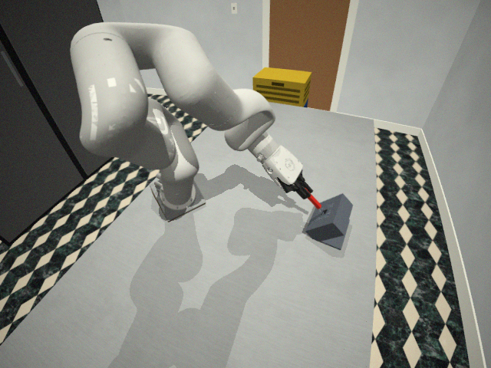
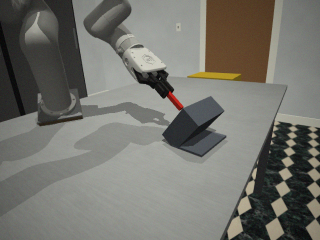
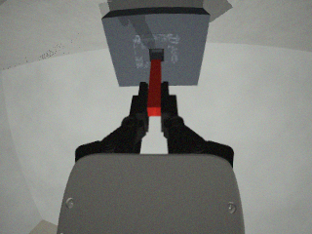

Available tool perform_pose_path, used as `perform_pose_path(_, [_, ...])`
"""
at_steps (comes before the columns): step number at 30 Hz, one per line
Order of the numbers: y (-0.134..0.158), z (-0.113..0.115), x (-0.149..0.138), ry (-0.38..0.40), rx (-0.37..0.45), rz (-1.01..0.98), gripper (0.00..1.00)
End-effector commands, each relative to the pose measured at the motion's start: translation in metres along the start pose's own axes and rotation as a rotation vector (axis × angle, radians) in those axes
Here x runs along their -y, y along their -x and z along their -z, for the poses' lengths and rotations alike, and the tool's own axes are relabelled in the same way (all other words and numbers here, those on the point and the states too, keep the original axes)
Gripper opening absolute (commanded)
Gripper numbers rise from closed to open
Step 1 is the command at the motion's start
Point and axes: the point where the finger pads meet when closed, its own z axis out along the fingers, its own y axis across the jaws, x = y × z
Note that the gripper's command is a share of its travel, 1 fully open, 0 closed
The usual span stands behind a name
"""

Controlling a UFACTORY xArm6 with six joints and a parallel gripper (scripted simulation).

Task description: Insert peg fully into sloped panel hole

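Pinching one red peg [image 1: 314, 199] between its two black fingers, the single gripper [image 1: 304, 192] sits just right of centre in the top view, angled down toward the lower right. The peg sticks out past the fingertips, and its far end meets the sloped face of the one dark grey panel block [image 1: 331, 221]. In the wrist view the peg [image 3: 155, 85] runs straight up the middle of the frame from between the fingers to the small dark hole [image 3: 156, 54] in the panel [image 3: 124, 46]; its tip sits at the mouth of that hole, and how far it has gone in cannot be told. Most of the peg's length shows outside the panel.

In the exterior view the gripper [image 2: 165, 91] comes down from the upper left, and the peg [image 2: 174, 100] touches the upper edge region of the tilted block [image 2: 192, 121], which stands on one thin flat base plate [image 2: 206, 143] lying on the grey table [image 2: 129, 180].

One white arm [image 1: 119, 99] fills the upper left of the top view, bolted to one square mount [image 1: 174, 214] on the table. One yellow crate [image 1: 282, 85] stands beyond the table's far edge, in front of one brown door [image 1: 309, 35]. Checkered floor [image 1: 408, 257] shows on both sides of the table.
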Motion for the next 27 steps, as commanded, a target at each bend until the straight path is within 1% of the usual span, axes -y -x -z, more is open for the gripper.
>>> perform_pose_path(1, [0.001, -0.003, -0.001, 0.001, 0.002, -0.002, 0.00])
perform_pose_path(11, [0.001, -0.012, -0.001, 0.001, 0.002, -0.002, 0.00])
perform_pose_path(27, [0.001, -0.021, -0.001, 0.001, 0.002, -0.002, 0.00])
